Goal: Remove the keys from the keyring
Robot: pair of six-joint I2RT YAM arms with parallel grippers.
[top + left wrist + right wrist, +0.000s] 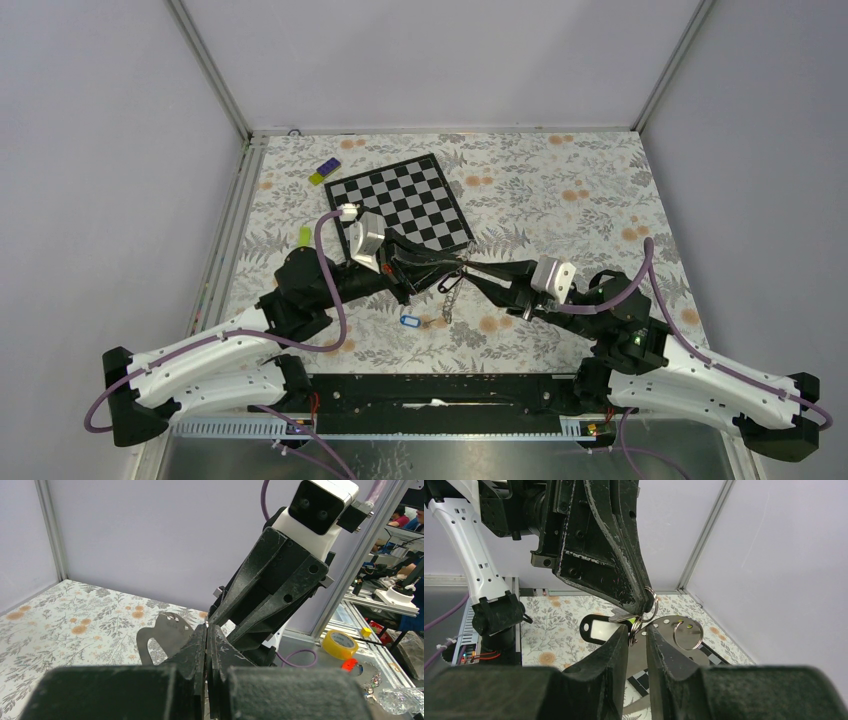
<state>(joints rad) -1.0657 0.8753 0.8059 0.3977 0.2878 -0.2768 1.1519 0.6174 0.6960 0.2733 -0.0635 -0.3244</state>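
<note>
Seeing left gripper (643,605) clamped onto the keyring (653,600) dead centre of frame, keys (620,615) and white-labelled black tag (599,629) dangling left. Just below, right gripper (638,632) barely parted; can't tell about any pinch.

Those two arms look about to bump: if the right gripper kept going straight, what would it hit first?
Probably the keyring hanging from the left gripper, just ahead of the right gripper; depth is unclear, but it looks nearly touching.

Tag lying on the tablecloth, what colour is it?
Blue tag, white label; top view shows it best.
</note>
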